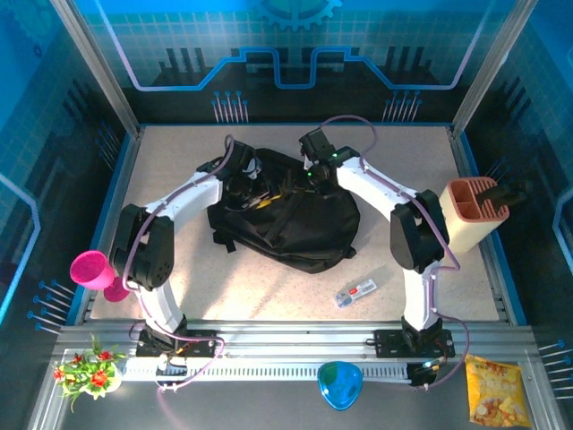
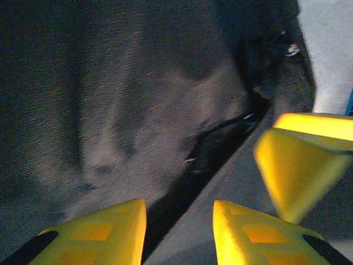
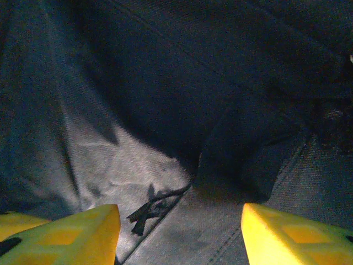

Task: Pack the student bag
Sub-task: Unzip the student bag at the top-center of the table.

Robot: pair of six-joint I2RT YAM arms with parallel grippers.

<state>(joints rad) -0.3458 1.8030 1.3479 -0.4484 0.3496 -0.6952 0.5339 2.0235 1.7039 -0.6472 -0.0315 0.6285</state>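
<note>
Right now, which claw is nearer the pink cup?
Left. The left claw is over the student bag, on the side toward the pink cup; the right claw is just beside it, farther from the cup.

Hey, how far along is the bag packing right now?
Early, by the look of it. Done: the student bag lies flat on the table. In hand: the left gripper and right gripper are both at its far edge, fingers straddling black fabric. Left: a small white item lies outside the bag, unpacked.
</note>
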